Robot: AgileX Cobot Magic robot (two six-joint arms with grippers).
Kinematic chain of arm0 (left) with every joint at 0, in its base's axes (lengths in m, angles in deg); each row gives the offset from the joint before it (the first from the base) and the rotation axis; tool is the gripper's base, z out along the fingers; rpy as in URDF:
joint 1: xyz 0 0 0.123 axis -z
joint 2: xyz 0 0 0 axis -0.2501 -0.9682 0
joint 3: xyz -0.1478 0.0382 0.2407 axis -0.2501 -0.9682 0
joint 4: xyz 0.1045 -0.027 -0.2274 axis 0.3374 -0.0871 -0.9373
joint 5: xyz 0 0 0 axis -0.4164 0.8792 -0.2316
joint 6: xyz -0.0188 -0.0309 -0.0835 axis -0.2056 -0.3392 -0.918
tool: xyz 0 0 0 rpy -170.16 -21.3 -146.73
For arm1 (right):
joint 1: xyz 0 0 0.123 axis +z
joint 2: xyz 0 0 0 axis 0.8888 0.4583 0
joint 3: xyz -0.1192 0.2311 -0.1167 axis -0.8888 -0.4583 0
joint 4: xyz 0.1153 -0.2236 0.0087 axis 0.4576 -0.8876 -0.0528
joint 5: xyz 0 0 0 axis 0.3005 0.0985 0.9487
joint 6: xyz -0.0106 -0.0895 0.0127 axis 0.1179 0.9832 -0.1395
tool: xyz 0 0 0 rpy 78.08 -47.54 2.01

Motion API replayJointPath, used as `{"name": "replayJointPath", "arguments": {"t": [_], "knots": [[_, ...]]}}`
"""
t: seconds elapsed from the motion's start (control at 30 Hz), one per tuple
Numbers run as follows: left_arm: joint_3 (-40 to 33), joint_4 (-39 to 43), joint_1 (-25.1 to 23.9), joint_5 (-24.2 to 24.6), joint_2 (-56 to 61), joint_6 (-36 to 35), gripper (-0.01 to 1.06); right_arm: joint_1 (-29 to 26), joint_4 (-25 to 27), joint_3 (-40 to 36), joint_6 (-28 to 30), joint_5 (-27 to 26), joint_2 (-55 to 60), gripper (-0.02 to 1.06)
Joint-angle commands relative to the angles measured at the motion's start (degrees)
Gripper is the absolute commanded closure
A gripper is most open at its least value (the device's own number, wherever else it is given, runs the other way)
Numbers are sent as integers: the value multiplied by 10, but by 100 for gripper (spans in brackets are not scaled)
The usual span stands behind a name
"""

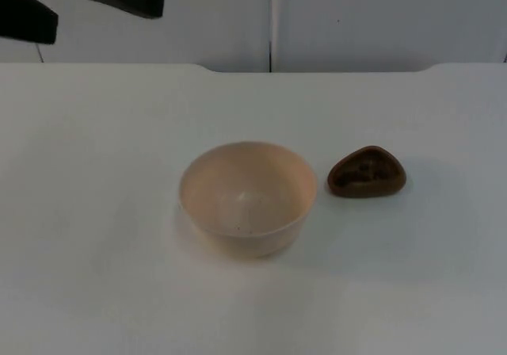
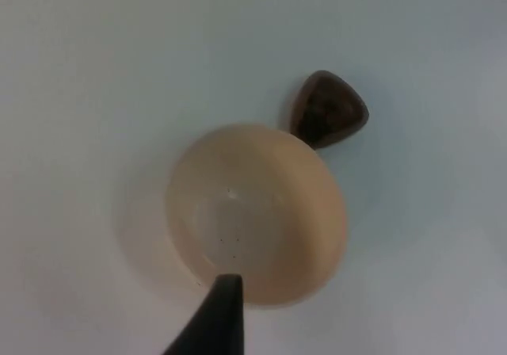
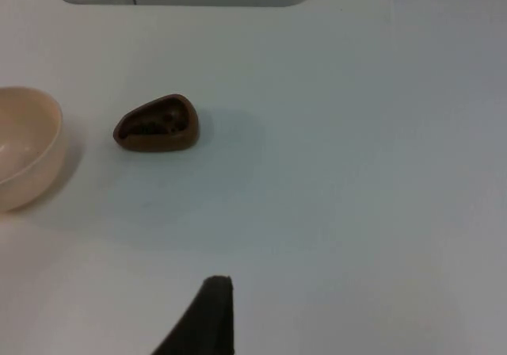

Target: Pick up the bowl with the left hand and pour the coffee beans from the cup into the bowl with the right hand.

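The pale peach, round plastic bowl (image 1: 245,196) stands upright and empty at the centre of the top view, and the small brown, teardrop-shaped cup (image 1: 367,172) of dark coffee beans sits just beside it to the right, apart from it. Neither has been lifted yet.

The step in hand looks to be the left arm's approach to the bowl. The left pincer (image 2: 215,315) hangs above the bowl's near rim, touching nothing; it stands open. To do this well, one finger should likely go inside the rim and one outside, on the side away from the cup, so the bowl lifts level and leaves the right arm room to tip. The thin wall may slip or tilt if pinched too shallow.

The right pincer (image 3: 207,319) waits over bare worktop, well apart from the cup; its opening I cannot tell.

The white worktop (image 1: 95,276) is smooth and matte. At the upper edge of the top view it ends at a grey partition wall (image 1: 380,14) with a dark vertical seam.
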Motion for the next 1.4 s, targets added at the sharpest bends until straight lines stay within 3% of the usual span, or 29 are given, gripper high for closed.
{"name": "replayJointPath", "arguments": {"t": [0.0,0.77,1.37], "knots": [[4,-2,9,-15,-11,1,0,-3,-3,-1,2,-3,-2,-1],[5,-3,12,-86,-220,1,0,-3,-3,-1,2,-3,-2,-1],[71,-13,12,-64,-328,1,0,-3,-4,-1,3,-3,-2,-1]]}}
